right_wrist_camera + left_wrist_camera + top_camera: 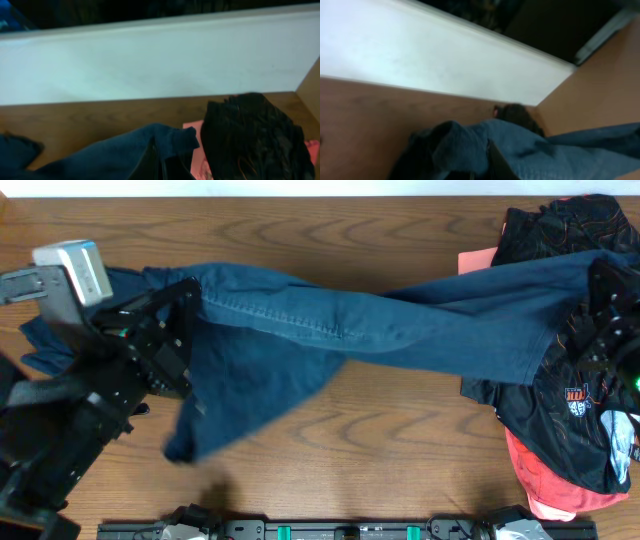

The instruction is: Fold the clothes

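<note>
A long dark blue garment (380, 325) is stretched across the table between both grippers, with one part hanging down toward the front (200, 430). My left gripper (188, 298) is shut on its left end; the left wrist view shows a dark finger (496, 161) pressed into the blue cloth (550, 155). My right gripper (600, 278) is shut on its right end, and the right wrist view shows the fingers (159, 162) clamping the blue fabric (100, 155). Below the right gripper lies a pile with a black orange-patterned piece (570, 400) (250, 130) and a salmon-pink piece (545, 485) (196, 150).
The wooden table (400, 440) has a white wall along its far edge (150, 60). More dark blue cloth (40, 345) shows behind the left arm. A black rail (350, 530) runs along the front edge.
</note>
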You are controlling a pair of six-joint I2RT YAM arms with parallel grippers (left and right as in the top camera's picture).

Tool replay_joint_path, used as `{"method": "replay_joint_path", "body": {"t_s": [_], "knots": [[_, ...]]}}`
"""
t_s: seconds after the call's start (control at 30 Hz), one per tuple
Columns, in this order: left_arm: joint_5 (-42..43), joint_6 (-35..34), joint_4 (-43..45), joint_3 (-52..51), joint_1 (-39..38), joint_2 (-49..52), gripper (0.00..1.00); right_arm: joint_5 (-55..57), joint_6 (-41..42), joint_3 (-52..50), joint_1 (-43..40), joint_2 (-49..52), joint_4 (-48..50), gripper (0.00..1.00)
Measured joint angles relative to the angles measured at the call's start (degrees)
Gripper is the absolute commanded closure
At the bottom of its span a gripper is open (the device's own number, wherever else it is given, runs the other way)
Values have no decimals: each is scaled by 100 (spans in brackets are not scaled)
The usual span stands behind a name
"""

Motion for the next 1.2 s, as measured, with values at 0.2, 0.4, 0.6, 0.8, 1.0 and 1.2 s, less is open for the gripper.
{"method": "replay_joint_path", "body": {"t_s": [0.2,0.4,0.6,0.8,1.0,1.2], "knots": [[-175,98,-203,0,0,645,94,50,-234,0,0,881,-146,99],[-249,479,498,0,107,2090,94,9,-382,-24,-81,2321,636,99],[-192,732,2531,-11,529,3635,94,-131,-354,-101,-570,3379,2468,99],[433,166,4192,-11,870,4048,94,-400,-85,-68,-1032,3373,3414,99],[1606,-254,3727,221,1034,3832,94,-708,79,136,-1405,3049,2761,99],[1963,197,813,221,1047,3762,94,-723,125,168,-1447,2927,673,99]]}}
